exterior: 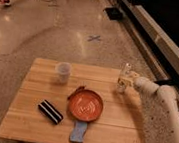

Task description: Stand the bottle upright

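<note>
At the right edge of the wooden table [29, 123], right of centre in the frame, the bottle [124, 77] stands roughly upright, its narrow neck and cap up. The gripper [122, 83] is at its lower body (the white arm [165, 100] reaches in from the right side); whether the jaws pinch the bottle cannot be told. In the upper left part of the tabletop sits a cup [63, 72]. A red pan [85, 105] with a blue handle lies in the middle, a dark striped block [50, 111] to its lower left.
</note>
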`<act>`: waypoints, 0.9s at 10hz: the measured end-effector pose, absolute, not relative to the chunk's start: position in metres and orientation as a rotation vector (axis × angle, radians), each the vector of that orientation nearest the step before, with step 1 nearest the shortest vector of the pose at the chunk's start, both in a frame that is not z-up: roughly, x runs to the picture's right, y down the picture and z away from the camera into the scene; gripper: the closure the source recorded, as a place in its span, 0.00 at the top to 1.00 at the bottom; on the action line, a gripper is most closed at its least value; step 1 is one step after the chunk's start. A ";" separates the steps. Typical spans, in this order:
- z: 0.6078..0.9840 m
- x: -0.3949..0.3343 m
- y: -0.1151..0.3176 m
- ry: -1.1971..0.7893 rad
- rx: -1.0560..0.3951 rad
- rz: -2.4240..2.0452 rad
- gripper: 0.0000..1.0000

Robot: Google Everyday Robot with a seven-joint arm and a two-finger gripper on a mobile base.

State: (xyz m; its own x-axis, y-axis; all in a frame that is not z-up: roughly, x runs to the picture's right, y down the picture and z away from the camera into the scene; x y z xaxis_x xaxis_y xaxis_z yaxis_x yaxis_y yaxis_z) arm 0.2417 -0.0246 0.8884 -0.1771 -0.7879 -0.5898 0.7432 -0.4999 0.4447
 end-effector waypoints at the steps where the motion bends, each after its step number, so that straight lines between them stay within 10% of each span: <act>1: 0.888 0.243 -0.020 -0.037 0.974 -1.857 0.04; 9: 0.881 0.238 0.010 0.046 0.968 -1.874 0.79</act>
State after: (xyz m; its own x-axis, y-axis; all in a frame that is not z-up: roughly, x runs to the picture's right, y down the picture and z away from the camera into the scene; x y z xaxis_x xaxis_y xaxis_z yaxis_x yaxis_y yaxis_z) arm 0.2380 0.0099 0.8807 -0.1948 -0.7472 -0.6355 0.7772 -0.5128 0.3647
